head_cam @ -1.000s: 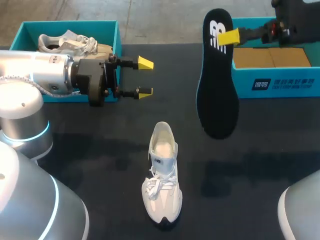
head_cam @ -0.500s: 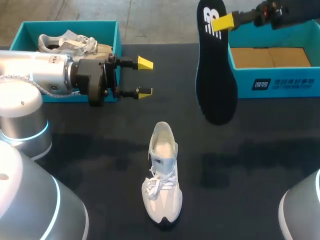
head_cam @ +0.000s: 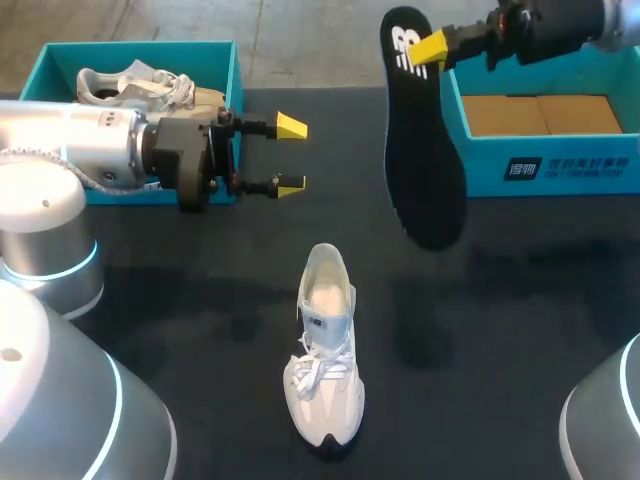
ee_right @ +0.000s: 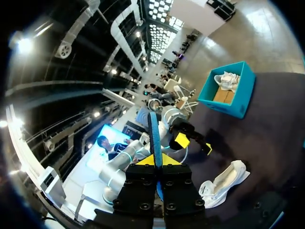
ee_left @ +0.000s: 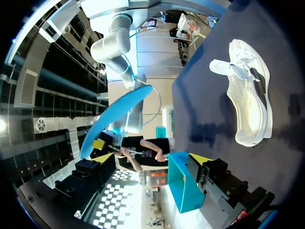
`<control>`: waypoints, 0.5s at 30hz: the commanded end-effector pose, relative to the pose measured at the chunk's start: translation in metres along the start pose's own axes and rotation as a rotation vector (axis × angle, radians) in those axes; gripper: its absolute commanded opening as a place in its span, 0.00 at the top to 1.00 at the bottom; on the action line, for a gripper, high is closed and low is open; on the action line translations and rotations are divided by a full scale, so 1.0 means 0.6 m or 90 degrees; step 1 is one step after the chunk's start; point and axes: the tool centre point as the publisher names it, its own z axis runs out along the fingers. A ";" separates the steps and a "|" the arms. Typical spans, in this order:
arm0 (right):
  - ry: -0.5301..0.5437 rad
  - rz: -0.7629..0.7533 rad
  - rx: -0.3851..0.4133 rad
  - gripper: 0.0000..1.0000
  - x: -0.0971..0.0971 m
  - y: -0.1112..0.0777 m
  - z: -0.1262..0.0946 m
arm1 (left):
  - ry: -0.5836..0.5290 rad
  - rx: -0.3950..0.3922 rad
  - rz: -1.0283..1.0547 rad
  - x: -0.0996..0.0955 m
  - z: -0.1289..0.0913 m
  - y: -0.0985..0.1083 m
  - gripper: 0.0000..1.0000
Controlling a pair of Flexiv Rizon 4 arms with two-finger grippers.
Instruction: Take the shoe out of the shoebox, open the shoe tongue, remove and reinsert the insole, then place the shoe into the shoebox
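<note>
A white shoe [head_cam: 325, 352] lies on the black table near its middle, toe toward me, its tongue pulled open. The black insole [head_cam: 425, 170] hangs in the air above the table, heel end up. My right gripper [head_cam: 428, 48] is shut on its heel end beside the right shoebox [head_cam: 560, 165]. In the right wrist view the insole [ee_right: 153, 136] stands edge-on between the fingertips [ee_right: 144, 160], with the shoe [ee_right: 224, 183] below. My left gripper [head_cam: 290, 155] stands open and holds nothing, left of the insole and beyond the shoe. The left wrist view has the shoe [ee_left: 248, 95] and the insole's blue underside [ee_left: 119, 119].
At the back left stands a teal shoebox [head_cam: 140, 46] with a second white shoe [head_cam: 140, 85] in it, right behind my left wrist. The right teal shoebox holds brown cardboard [head_cam: 540, 113]. Bare black table lies around the shoe.
My right arm has carried the insole to the left and farther back, still gripped at its heel end. The left arm and the shoe have not moved.
</note>
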 end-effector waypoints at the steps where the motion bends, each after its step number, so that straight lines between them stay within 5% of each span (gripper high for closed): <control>1: 0.006 0.025 0.056 1.00 -0.031 0.017 0.004 | -0.001 -0.001 0.001 0.001 0.001 -0.001 0.00; 9: -0.056 0.195 0.043 1.00 -0.077 0.018 0.006 | -0.001 -0.001 0.001 0.001 0.001 -0.001 0.00; 15: -0.056 0.195 0.043 1.00 -0.077 0.018 0.006 | -0.001 -0.001 0.001 0.001 0.001 -0.001 0.00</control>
